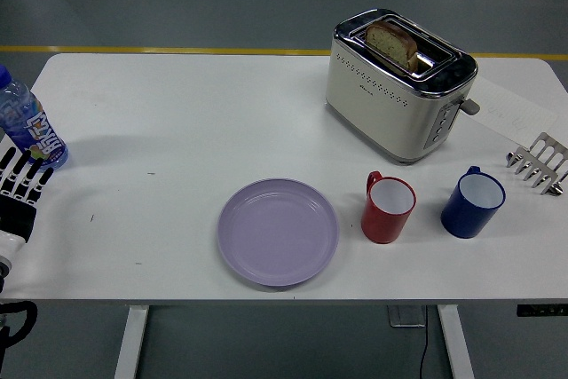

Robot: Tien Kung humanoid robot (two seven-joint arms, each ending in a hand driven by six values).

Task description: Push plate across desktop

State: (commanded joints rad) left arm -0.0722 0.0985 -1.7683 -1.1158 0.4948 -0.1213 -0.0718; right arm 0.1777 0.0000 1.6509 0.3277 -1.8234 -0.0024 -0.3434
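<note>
A lilac plate [279, 232] sits untouched near the front edge of the white tabletop [177, 122]. The left hand [18, 185] rests at the left edge, fingers [22, 170] extended and released, just beside a water bottle [27, 123].

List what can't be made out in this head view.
- Left robot hand: cut off by the left edge; its fingers, back and part of the wrist show.
- Right robot hand: out of view.
- Bottle: left side cropped by the edge, label print too small to read.
- Rack: partly cut by the right edge.
- Toaster: its walls hide the bread's lower part.
</note>
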